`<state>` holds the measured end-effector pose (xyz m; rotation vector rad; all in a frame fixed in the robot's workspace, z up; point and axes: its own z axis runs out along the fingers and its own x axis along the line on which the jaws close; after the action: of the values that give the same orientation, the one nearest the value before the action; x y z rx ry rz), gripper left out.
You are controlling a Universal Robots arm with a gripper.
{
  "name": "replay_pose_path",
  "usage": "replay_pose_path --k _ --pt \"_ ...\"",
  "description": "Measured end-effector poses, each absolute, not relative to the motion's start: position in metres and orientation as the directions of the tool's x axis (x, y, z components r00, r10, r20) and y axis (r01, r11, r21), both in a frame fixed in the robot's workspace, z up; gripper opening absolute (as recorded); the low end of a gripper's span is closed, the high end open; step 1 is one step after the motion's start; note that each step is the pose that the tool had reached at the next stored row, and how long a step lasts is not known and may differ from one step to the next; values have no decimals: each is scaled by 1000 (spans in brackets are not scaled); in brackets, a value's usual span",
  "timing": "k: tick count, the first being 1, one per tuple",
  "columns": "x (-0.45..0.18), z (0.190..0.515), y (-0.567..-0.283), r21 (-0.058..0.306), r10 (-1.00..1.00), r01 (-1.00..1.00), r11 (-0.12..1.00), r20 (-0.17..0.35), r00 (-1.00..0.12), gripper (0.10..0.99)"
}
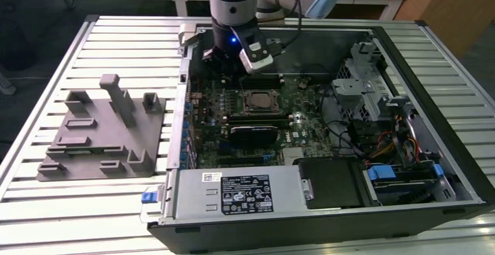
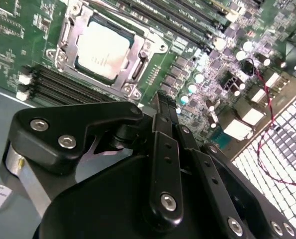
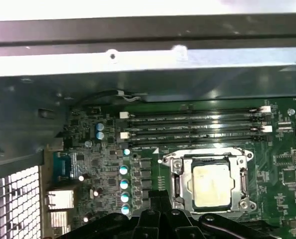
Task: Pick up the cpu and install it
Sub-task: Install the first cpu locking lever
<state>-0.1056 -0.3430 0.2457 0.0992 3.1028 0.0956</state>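
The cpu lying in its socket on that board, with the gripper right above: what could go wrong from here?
1. The gripper hangs close over the motherboard; a sideways drift might knock the memory slots or small capacitors beside the cpu.
2. If the cpu is not flat in its socket, pressing on it could harm both; I cannot judge flatness here.

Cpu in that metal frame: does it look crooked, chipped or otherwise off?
Nothing stands out. In both wrist views the cpu lies square inside its socket frame, with no visible damage.
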Motion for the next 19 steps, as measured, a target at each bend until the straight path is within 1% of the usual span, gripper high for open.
replay_pose_path --k 3,10,19 --pt "-107 246 -343 91 64 61 994 -32 -997 106" --pt "-111 246 -343 146 62 57 988 -28 -998 106" --pt "-114 246 -344 251 57 50 967 -22 -998 106"
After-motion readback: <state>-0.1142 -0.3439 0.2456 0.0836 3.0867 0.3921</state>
